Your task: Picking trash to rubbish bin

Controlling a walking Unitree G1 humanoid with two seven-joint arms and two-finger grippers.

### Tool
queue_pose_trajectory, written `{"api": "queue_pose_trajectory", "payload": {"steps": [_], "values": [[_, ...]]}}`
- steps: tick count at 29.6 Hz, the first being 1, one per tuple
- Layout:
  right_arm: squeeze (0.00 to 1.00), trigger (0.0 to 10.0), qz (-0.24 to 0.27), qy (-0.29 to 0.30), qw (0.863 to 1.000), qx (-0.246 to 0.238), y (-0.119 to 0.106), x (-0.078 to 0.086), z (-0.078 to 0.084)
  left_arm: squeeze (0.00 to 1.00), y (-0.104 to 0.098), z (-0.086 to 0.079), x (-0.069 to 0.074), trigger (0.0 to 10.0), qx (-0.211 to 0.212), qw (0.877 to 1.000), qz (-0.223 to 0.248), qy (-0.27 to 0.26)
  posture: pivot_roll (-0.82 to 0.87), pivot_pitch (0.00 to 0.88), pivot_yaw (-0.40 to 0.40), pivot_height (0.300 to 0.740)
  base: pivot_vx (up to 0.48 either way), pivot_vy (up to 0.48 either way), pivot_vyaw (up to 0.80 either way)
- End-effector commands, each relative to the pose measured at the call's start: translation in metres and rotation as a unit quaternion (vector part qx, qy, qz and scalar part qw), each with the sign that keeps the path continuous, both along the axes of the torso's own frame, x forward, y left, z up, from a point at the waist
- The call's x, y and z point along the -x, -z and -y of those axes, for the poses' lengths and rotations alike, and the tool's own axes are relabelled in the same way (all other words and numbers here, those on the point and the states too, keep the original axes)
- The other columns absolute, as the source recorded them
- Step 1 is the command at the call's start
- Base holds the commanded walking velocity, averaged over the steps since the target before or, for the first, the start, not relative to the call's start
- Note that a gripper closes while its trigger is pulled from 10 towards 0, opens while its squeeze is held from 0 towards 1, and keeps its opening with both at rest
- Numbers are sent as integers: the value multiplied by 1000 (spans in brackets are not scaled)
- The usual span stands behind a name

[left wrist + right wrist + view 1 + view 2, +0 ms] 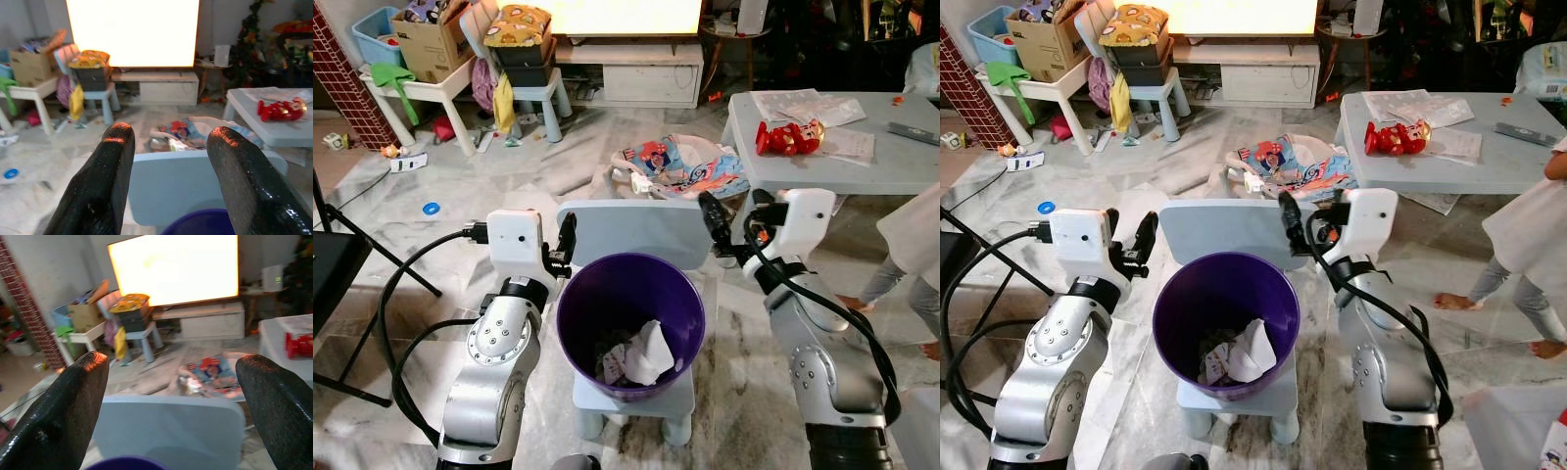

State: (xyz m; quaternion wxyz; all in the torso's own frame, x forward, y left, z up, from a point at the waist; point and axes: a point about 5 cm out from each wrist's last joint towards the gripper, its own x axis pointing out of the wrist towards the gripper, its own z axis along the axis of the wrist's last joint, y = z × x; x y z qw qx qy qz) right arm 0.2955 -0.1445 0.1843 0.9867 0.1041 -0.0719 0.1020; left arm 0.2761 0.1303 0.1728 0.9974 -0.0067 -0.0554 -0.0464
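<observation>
One left hand (566, 242), fingers spread wide and holding nothing, sits just beside the left rim of one purple rubbish bin (680, 299). The bin stands on one small pale blue chair (636, 231) and contains crumpled white trash (648, 354). One right hand (724, 233), fingers likewise wide and unloaded, sits just beyond the bin's right rim
</observation>
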Motion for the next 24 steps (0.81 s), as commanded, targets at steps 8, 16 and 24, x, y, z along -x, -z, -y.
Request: {"api": "queue_pose_trajectory", "payload": {"steps": [8, 16, 24], "values": [[0, 10000, 22, 40, 999, -18, -8, 12, 18, 0, 1, -2, 1, 10000, -10, 999, 43, -30, 66, 79, 24, 740, 0, 0, 0], [0, 10000, 86, 108, 989, 52, -23, 16, 31, 0, -4, -11, -1, 10000, -15, 993, 83, -87, 66, 85, 21, 740, 0, 0, 0], [0, 10000, 87, 111, 988, 69, -20, 15, 36, 0, 2, -4, -4, 10000, 7, 996, 54, -73, 61, 88, 17, 740, 0, 0, 0]]}}
